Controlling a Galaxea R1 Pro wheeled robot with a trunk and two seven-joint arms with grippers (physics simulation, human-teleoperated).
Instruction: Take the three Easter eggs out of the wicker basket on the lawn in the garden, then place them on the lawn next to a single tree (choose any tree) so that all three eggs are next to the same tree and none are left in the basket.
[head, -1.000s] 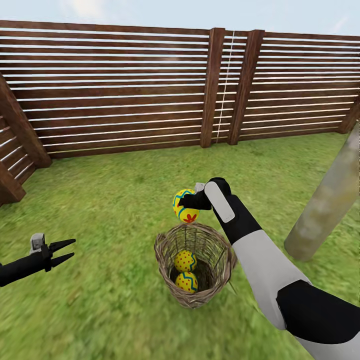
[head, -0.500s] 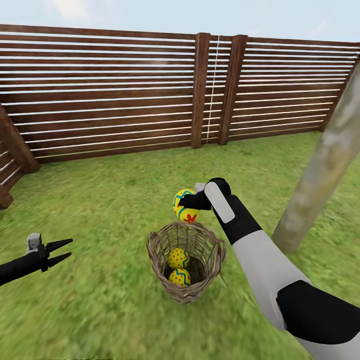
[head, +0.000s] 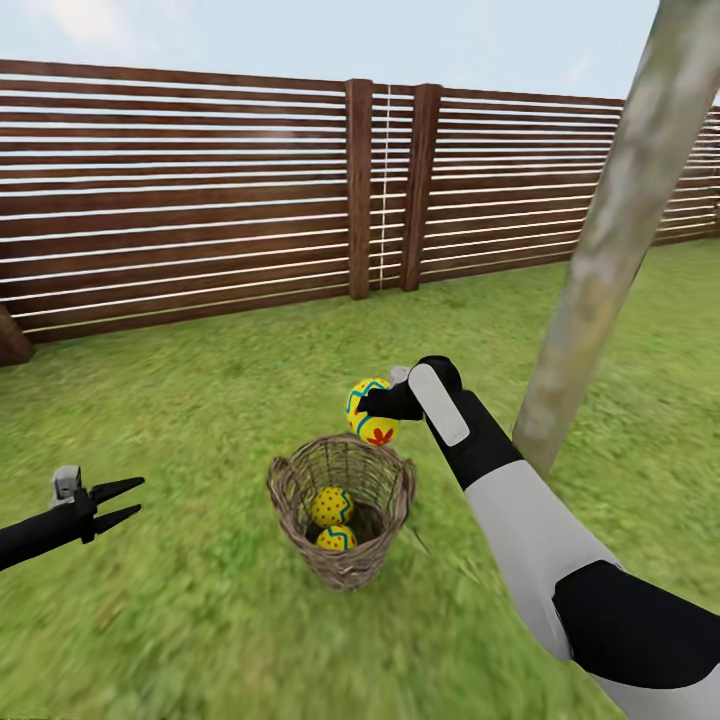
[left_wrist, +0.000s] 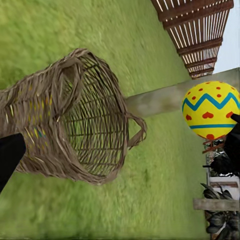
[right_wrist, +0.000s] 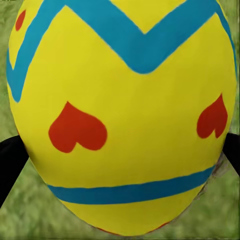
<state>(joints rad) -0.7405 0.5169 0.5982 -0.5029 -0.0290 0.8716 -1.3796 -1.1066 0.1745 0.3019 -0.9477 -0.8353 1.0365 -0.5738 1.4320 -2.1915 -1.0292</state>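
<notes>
**Yellow egg held above wicker basket as two more lie inside**

Head view: the right gripper (head: 372, 408) clamps one Easter egg (head: 371, 411) just above the far rim of the wicker basket (head: 343, 562), which stands on the lawn (head: 200, 400) with two eggs (head: 331, 505) (head: 337, 538) inside. A pale tree trunk (head: 600, 240) rises close by on the right, before a slatted fence (head: 180, 190). The left gripper (head: 118, 504) hovers well apart, fingers spread and empty.

Left wrist view: the basket (left_wrist: 70, 120), the held egg (left_wrist: 210, 109), the trunk (left_wrist: 165, 99).

Right wrist view: the egg (right_wrist: 122, 115) sits between dark fingers (right_wrist: 10, 160).
</notes>
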